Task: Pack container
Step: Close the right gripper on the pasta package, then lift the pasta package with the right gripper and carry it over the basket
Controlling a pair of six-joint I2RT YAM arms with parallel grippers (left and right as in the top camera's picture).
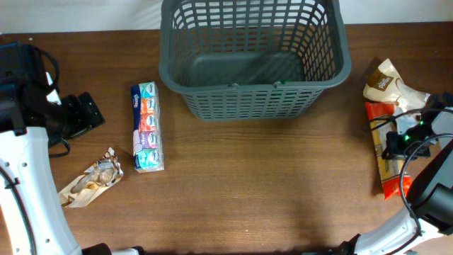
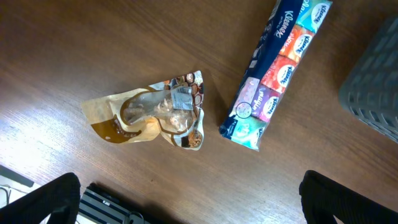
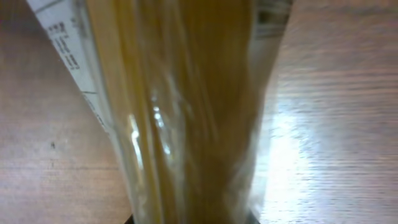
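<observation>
The container, a large dark grey basket (image 1: 255, 57), stands at the table's far middle with nothing visible inside; its corner shows in the left wrist view (image 2: 373, 93). My left gripper (image 1: 83, 113) (image 2: 186, 199) is open and empty, above the table near a brown snack bag (image 1: 92, 184) (image 2: 155, 115) and a tissue pack (image 1: 146, 127) (image 2: 277, 62). My right gripper (image 1: 398, 142) (image 3: 193, 219) is down on a long spaghetti pack (image 1: 388, 177) (image 3: 186, 112) at the right edge. The pack fills the view between the fingers and narrows there, so the fingers look closed on it.
A brown and white bag (image 1: 386, 83) lies at the far right, just beyond the spaghetti pack. The wooden table (image 1: 269, 184) runs between the two sides. The left arm's white links stand along the left edge.
</observation>
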